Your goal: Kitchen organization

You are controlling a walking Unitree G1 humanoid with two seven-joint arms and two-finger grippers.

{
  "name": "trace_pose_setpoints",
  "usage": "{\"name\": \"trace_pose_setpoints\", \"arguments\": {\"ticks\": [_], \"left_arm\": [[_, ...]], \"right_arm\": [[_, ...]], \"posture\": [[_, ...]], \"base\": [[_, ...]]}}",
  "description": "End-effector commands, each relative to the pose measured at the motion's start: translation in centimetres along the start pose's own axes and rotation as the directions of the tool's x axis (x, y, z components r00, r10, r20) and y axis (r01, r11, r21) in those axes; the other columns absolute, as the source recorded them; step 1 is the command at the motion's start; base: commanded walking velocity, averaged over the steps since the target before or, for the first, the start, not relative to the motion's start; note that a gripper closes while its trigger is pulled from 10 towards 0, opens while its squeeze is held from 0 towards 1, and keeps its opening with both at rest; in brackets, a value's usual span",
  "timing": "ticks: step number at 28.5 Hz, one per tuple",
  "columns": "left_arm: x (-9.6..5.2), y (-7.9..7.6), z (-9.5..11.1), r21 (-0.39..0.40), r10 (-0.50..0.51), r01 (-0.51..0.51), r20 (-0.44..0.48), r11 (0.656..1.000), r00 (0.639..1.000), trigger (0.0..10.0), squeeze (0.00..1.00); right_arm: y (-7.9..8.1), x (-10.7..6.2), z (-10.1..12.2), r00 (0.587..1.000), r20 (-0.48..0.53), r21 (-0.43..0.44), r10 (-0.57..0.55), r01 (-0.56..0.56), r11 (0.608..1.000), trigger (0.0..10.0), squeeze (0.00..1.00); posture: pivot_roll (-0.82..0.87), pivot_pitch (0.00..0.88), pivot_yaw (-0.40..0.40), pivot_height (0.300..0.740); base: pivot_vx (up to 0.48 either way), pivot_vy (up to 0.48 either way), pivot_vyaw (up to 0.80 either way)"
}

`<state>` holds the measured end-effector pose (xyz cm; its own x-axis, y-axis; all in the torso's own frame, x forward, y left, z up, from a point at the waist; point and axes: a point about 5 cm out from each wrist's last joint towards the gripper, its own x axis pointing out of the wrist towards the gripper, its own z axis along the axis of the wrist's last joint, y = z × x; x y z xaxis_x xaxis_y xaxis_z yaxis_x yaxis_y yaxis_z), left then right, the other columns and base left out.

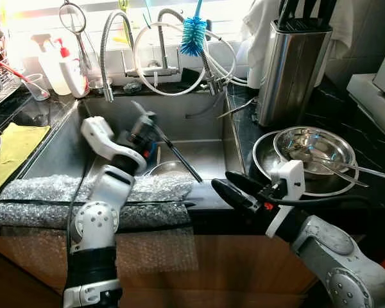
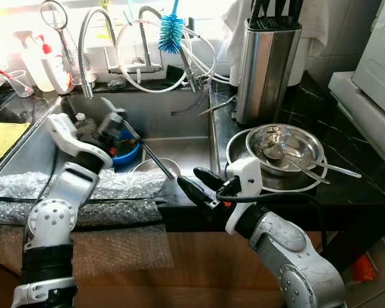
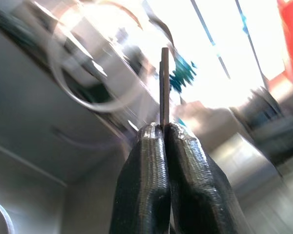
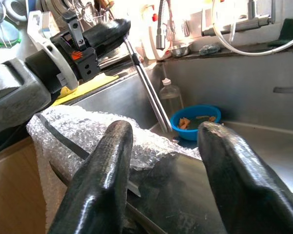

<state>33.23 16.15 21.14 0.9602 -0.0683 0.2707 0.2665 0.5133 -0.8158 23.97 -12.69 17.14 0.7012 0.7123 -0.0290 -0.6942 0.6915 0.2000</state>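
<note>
My left gripper (image 1: pixel 154 127) is raised over the steel sink (image 1: pixel 199 115) and is shut on a long thin metal utensil (image 1: pixel 179 157). The utensil slants down toward the sink's front edge; its lower end is in plain view just above the rim. In the left wrist view the fingers (image 3: pixel 146 175) are pressed together on the utensil's thin handle (image 3: pixel 164 83). My right gripper (image 1: pixel 221 181) is open and hovers at the sink's front right corner, a little right of the utensil's lower end. A blue bowl (image 2: pixel 125 154) with scraps and a small clear bottle (image 4: pixel 170 95) sit in the sink.
Bubble wrap (image 1: pixel 45 192) lies over the sink's front edge. Stacked steel bowls (image 1: pixel 314 151) with spoons sit on the black counter to the right, behind them a steel knife block (image 1: pixel 292 70). Taps, hoses and a blue brush (image 1: pixel 194 35) stand behind the sink. A yellow cloth (image 1: pixel 16 144) lies at left.
</note>
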Motion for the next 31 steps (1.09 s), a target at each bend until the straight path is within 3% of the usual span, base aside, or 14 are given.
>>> {"name": "trace_pose_setpoints", "arguments": {"ticks": [1,2,3,4,5,9,13,17,20,26,31], "left_arm": [[0.3,1.1,1.1,0.001,0.111,-0.111,0.077,0.994,0.991,0.0,0.00],[0.3,1.4,1.4,0.016,0.142,-0.144,0.099,0.989,0.985,0.4,0.00],[0.3,1.7,1.7,0.058,0.175,-0.183,0.125,0.981,0.977,2.9,0.00],[0.4,1.9,1.8,0.155,0.185,-0.207,0.143,0.966,0.972,7.7,0.00],[0.5,1.8,1.8,0.177,0.185,-0.209,0.146,0.962,0.972,10.0,0.00],[1.0,1.2,1.4,0.274,0.167,-0.211,0.174,0.938,0.970,10.0,0.00],[1.4,1.1,1.0,0.268,0.169,-0.213,0.180,0.939,0.969,10.0,0.00],[3.1,-0.4,-0.5,0.348,0.090,-0.149,0.181,0.926,0.979,10.0,0.00],[5.2,-2.8,-3.2,0.422,-0.030,-0.016,0.102,0.906,0.994,10.0,0.00],[6.3,-3.0,-5.6,0.519,-0.052,0.049,-0.008,0.853,0.999,10.0,0.00],[6.9,-3.0,-8.1,0.614,-0.087,0.178,-0.175,0.769,0.981,10.0,0.00]], "right_arm": [[0.1,0.1,0.7,0.999,0.033,-0.009,0.006,-0.006,1.000,10.0,1.00],[0.1,0.2,0.7,0.999,0.035,-0.010,0.008,-0.008,1.000,10.0,1.00],[0.2,0.2,0.8,0.999,0.037,-0.013,0.009,-0.008,1.000,10.0,1.00],[0.3,0.2,0.8,0.999,0.042,-0.017,0.010,-0.009,1.000,10.0,0.84],[0.3,0.2,0.8,0.999,0.043,-0.017,0.010,-0.009,1.000,10.0,0.00],[0.6,0.4,0.9,0.999,0.049,-0.020,0.020,-0.019,1.000,10.0,0.00],[0.7,0.5,0.9,0.998,0.054,-0.017,0.024,-0.023,1.000,10.0,0.00],[1.2,0.7,1.0,0.997,0.071,-0.013,0.030,-0.029,0.999,10.0,0.00],[1.5,0.8,1.0,0.997,0.078,-0.010,0.029,-0.028,1.000,10.0,0.00],[1.6,0.9,1.0,0.996,0.091,-0.010,0.015,-0.014,1.000,10.0,0.00],[2.1,0.6,0.9,0.995,0.095,-0.010,-0.003,0.004,1.000,10.0,0.00]], "posture": [[-0.15,0.000,0.093,0.740],[-0.15,0.000,0.093,0.740],[-0.15,0.000,0.093,0.740],[-0.15,0.000,0.093,0.740],[-0.15,0.000,0.093,0.740],[-0.15,0.000,0.093,0.740],[-0.15,0.000,0.093,0.740],[-0.17,0.000,0.106,0.740],[-0.18,0.000,0.116,0.740],[-0.20,0.000,0.127,0.740],[-0.22,0.000,0.141,0.740]], "base": [[0.000,0.000,0.00],[0.000,0.000,0.00],[0.000,0.000,0.00],[0.000,0.000,0.00],[0.000,0.000,0.00],[0.000,0.000,0.00],[0.000,0.000,0.00],[0.000,0.000,0.00],[0.000,0.000,0.00],[0.000,0.000,0.00],[0.000,0.000,0.00]]}}
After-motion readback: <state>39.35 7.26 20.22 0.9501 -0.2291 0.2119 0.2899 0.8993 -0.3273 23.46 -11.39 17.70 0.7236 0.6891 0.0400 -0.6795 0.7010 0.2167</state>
